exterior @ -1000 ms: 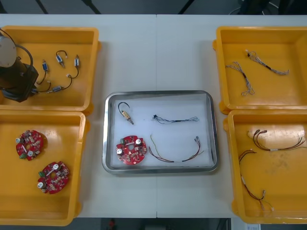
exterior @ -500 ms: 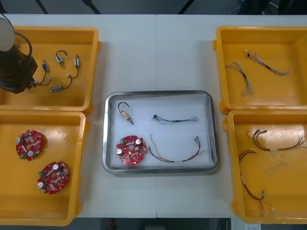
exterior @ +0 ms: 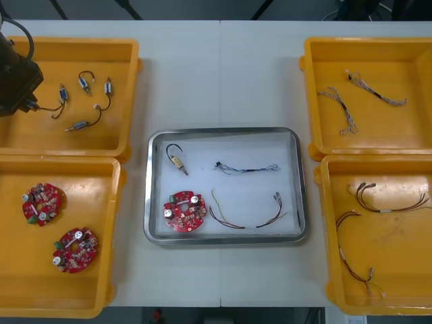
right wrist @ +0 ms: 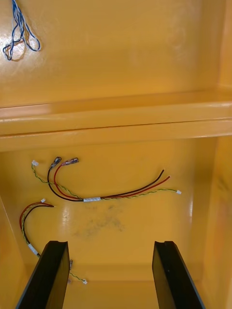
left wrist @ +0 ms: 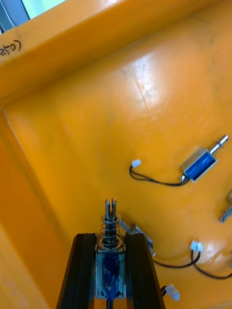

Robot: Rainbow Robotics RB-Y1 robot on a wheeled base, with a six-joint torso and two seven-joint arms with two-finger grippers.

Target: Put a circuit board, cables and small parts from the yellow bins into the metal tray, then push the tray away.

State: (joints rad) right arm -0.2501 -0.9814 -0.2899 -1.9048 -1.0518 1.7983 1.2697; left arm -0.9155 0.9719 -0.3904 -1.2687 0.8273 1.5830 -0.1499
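Note:
My left gripper (left wrist: pixel 110 237) is shut on a small metal part (left wrist: pixel 110 268) with a blue body and a spring; it holds the part above the floor of the far left yellow bin (exterior: pixel 74 46). In the front view the left arm (exterior: pixel 15 74) is at that bin's left edge. Several more small metal parts (exterior: pixel 84 82) lie in the bin. The metal tray (exterior: pixel 224 132) holds a round red circuit board (exterior: pixel 184 210), a small metal part (exterior: pixel 177 160), a blue and white cable (exterior: pixel 246 167) and a red and yellow cable (exterior: pixel 244 217). My right gripper (right wrist: pixel 110 247) hangs open over red and black cables (right wrist: pixel 101 193).
The near left bin (exterior: pixel 61 165) holds two more circuit boards (exterior: pixel 43 204). The far right bin (exterior: pixel 368 46) has twisted cables (exterior: pixel 341 108); the near right bin (exterior: pixel 378 165) has red and black cables (exterior: pixel 388 199). Bare table lies beyond the tray.
The left arm has moved toward the far left corner of its bin, away from the loose parts. Everything in the tray stays as it was.

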